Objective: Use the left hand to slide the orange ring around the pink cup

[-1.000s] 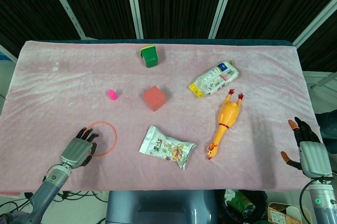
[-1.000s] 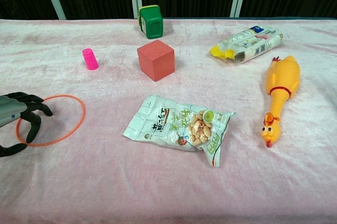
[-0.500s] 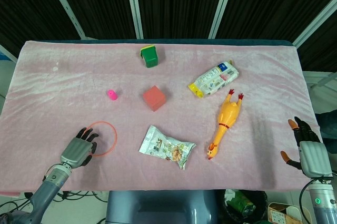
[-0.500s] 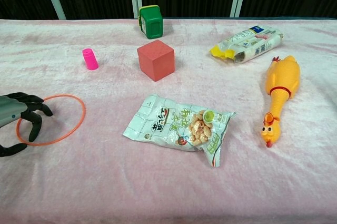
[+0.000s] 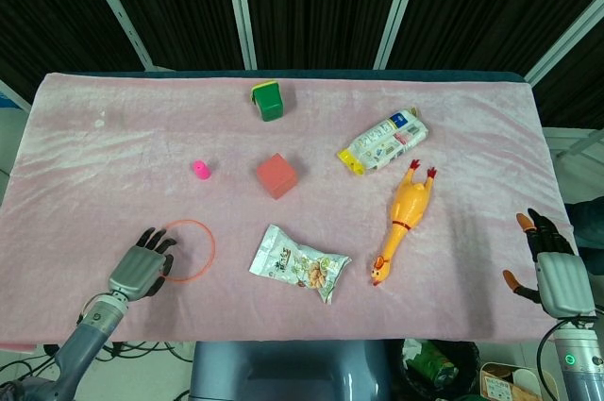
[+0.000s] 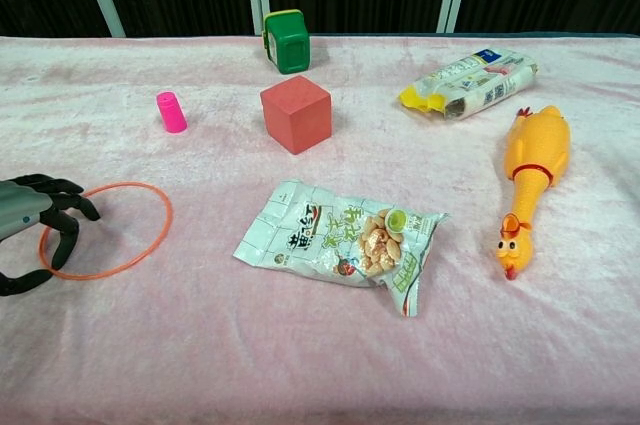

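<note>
The thin orange ring [image 5: 213, 250] lies flat on the pink cloth at the front left. My left hand [image 5: 140, 269] rests at the ring's left side, its dark fingertips spread and reaching inside the ring [image 6: 171, 221]; it grips nothing. In the chest view the left hand [image 6: 35, 225] sits at the left edge. The small pink cup [image 5: 201, 170] stands upright farther back and slightly right of the ring, well apart from it, also seen in the chest view as the pink cup [image 6: 171, 112]. My right hand [image 5: 557, 274] hangs off the table's right end, fingers spread, holding nothing.
A red cube [image 5: 276, 175] stands just right of the cup. A snack bag [image 5: 300, 263] lies right of the ring. A green box [image 5: 269, 100] sits at the back; a rubber chicken [image 5: 404, 222] and a white packet [image 5: 383, 142] lie to the right.
The orange ring has slid a little to the right on the cloth. The left hand has barely moved; the right hand is still.
</note>
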Controlling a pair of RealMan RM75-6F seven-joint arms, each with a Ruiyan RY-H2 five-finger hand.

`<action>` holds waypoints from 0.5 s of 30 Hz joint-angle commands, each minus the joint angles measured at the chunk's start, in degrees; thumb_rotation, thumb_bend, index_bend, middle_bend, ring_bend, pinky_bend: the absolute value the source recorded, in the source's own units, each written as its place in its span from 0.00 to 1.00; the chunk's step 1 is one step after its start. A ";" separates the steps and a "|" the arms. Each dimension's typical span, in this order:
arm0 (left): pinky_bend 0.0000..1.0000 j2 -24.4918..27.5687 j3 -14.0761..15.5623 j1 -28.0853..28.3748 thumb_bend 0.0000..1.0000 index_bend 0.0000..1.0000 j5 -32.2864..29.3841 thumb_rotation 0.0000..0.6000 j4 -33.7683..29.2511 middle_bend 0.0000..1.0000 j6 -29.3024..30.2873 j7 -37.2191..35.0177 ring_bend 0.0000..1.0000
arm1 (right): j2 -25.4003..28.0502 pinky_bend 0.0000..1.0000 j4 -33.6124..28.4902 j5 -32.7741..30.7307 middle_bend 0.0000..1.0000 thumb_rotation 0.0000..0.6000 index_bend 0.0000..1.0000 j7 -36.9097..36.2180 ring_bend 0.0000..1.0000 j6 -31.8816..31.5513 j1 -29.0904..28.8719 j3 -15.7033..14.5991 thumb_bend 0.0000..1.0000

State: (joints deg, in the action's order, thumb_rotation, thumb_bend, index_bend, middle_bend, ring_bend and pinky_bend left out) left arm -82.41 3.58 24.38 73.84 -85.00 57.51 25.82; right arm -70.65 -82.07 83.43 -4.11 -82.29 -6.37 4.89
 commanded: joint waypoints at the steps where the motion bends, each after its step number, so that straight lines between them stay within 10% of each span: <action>1: 0.00 0.17 -0.04 -0.01 0.43 0.59 -0.29 1.00 -0.09 0.21 0.02 0.42 0.00 | 0.01 0.18 -0.03 0.02 0.00 1.00 0.00 0.02 0.00 0.06 -0.01 -0.03 0.17; 15: 0.00 8.90 -5.03 1.96 0.43 0.59 0.84 1.00 -11.16 0.21 2.60 -4.32 0.00 | 0.13 0.18 -0.30 -0.12 0.00 1.00 0.00 0.23 0.00 -0.09 0.09 0.11 0.17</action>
State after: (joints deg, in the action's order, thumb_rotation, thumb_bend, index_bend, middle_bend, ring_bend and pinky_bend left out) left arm -75.06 -0.21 25.63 74.21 -94.52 59.55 22.52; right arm -70.52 -82.37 83.32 -3.88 -82.38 -6.28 4.99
